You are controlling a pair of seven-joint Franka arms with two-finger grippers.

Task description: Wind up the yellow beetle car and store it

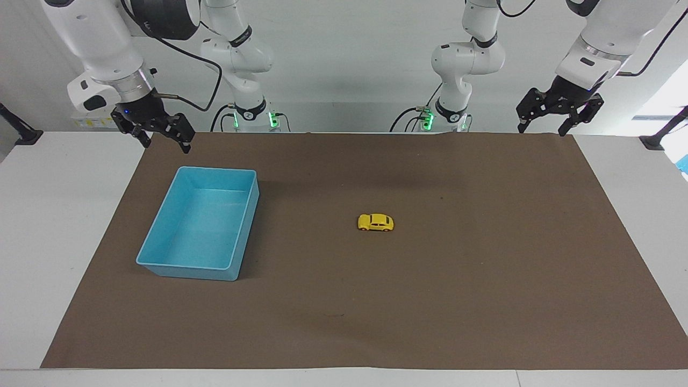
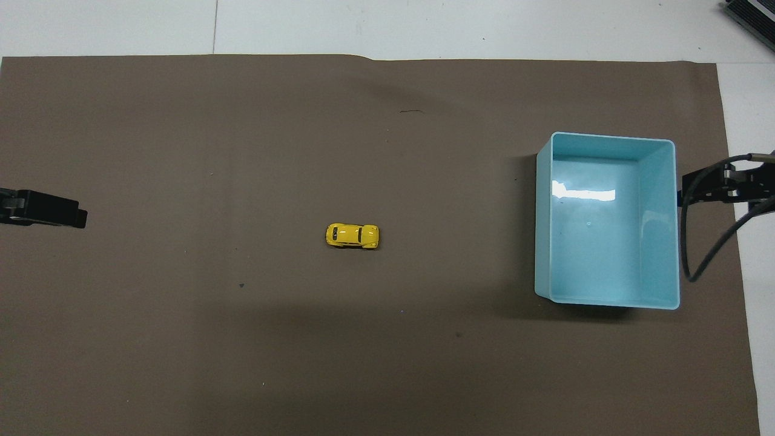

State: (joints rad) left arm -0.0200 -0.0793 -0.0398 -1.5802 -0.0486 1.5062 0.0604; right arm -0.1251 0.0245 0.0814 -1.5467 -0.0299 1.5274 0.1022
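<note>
— Where does the facing camera sit?
— High across the table, looking back at both arms, taking in the whole brown mat [image 1: 484, 295].
— And the overhead one?
— High above the robots' end, aimed forward and steeply down, somewhat closer in.
— What do they share?
— The mat, the blue bin [image 1: 161, 263] [image 2: 544, 242] and the yellow beetle car [image 1: 375, 222] [image 2: 352, 235], half a turn apart.

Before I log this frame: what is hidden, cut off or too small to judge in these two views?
- Yellow beetle car: too small in both views to show any wind-up part; its underside is hidden against the brown mat.
- Left claw: overhead view cuts it at the frame edge, showing only a dark tip.
- Right claw: overhead view shows only a part and its cable beside the blue bin.
- Both arms: upper links cut off in the facing view.
</note>
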